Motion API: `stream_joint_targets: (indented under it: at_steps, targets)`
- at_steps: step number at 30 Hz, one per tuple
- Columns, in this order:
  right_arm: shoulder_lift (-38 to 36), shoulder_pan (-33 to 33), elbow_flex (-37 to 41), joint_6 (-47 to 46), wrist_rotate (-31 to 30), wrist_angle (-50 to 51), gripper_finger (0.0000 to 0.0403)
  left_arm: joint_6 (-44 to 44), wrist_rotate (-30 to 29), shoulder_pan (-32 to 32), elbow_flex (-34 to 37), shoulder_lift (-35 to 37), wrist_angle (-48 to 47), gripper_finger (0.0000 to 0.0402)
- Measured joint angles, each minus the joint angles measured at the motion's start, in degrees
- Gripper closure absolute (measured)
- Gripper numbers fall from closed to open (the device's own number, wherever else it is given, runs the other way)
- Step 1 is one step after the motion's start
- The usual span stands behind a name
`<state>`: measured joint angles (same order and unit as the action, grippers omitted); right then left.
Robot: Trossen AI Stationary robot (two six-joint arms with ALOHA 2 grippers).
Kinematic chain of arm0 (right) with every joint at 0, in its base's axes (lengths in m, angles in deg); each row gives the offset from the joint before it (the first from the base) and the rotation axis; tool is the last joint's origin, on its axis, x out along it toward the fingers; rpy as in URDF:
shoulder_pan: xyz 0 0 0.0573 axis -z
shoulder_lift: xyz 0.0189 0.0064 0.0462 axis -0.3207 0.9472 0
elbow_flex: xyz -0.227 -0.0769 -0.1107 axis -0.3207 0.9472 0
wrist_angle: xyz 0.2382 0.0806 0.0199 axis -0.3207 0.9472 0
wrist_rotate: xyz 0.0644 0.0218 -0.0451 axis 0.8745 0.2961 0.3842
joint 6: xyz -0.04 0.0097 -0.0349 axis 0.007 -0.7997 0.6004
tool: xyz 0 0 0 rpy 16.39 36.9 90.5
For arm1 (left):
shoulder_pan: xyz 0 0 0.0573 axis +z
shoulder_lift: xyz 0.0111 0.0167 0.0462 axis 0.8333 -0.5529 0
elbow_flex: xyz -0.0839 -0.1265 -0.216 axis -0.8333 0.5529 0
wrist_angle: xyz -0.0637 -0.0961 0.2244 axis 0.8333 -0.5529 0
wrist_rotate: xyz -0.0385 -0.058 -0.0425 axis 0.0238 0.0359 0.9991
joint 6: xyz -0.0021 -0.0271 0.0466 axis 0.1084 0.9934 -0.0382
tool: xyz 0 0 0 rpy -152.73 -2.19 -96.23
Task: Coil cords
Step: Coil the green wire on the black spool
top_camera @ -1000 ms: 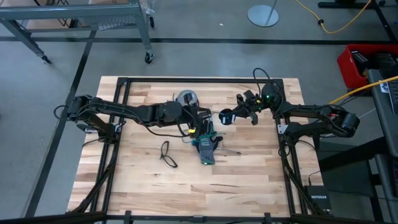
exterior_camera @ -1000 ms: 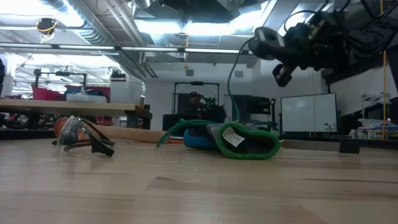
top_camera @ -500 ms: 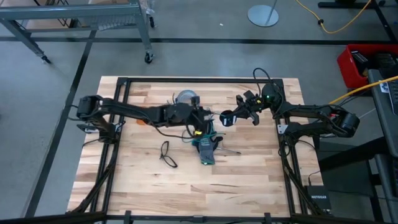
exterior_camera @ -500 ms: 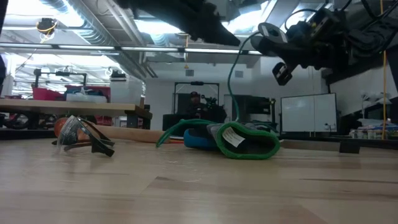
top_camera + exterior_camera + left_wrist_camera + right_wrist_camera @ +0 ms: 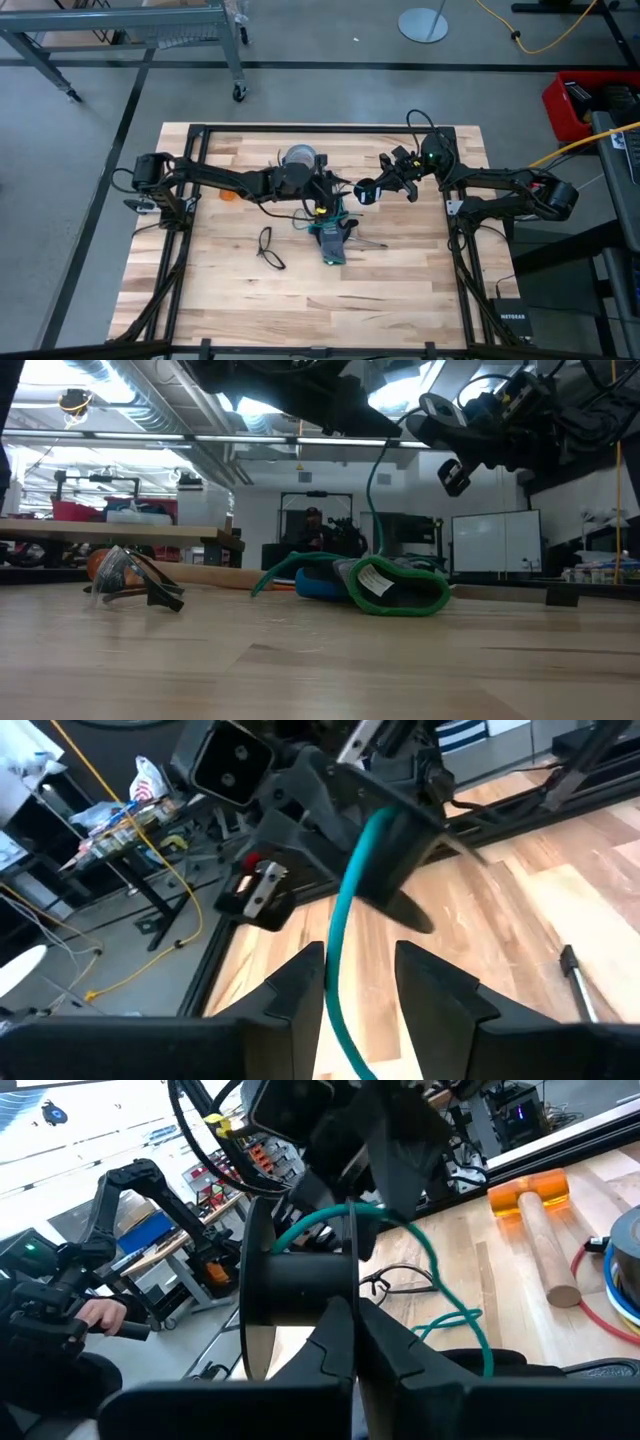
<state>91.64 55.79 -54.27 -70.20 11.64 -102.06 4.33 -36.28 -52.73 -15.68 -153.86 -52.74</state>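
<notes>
My right gripper (image 5: pixel 373 188) is shut on a small black spool (image 5: pixel 295 1280), held in the air over the table's middle (image 5: pixel 437 410). A thin teal cord (image 5: pixel 372 500) is wound on the spool and hangs down to the table, where its lower part lies by the work glove (image 5: pixel 330 240). My left gripper (image 5: pixel 355 955) is open just left of the spool (image 5: pixel 338 186), one finger on either side of the hanging cord (image 5: pixel 335 960). A pair of glasses (image 5: pixel 268 247) lies on the table nearer the front. My right gripper pinches the rim of one of the spool's flanges (image 5: pixel 351 1270) between its two fingers. The fingers come roughly level from the table's right. The spool is lifted clear, its axis tilted, and the cord (image 5: pixel 440 1280) trails down from it. My left gripper: the cord runs close by one finger (image 5: pixel 300 985); I cannot tell whether they touch.
A blue-grey tape roll (image 5: pixel 300 157) lies behind the left gripper. An orange-headed mallet (image 5: pixel 530 1190) lies at the left of the middle (image 5: pixel 228 197). A black frame (image 5: pixel 300 128) runs around the table's edge. People show in the room beyond (image 5: pixel 60 1320).
My left gripper has gone toward the table's right edge, closer to the spool, and its arm now shows at the top of the low view. The spool and my right gripper have stayed about where they were.
</notes>
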Motion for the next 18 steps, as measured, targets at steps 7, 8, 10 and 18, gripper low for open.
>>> stream_joint_targets:
  at_steps: [7, 8, 10, 18]
  targets:
    - [0.0, 0.0, 0.0, 0.0, -0.5, 0.3, 0.0401, -0.1, -0.1, 0.6, 0.0, 0.0, -0.3, 0.0359]
    - [0.0, 0.0, 0.0, 0.0, -0.5, 0.4, 0.0401, -0.1, -0.1, 0.8, 0.0, 0.0, -0.2, 0.0376]
    - [0.0, 0.0, 0.0, 0.0, -0.5, 0.4, 0.0401, 0.1, -0.1, 1.1, 0.0, 0.0, 0.2, 0.0393]
    - [0.0, 0.0, 0.0, 0.4, -5.5, 6.2, 0.0401, -1.9, -0.5, 1.4, -0.4, 0.0, 1.9, 0.0397]
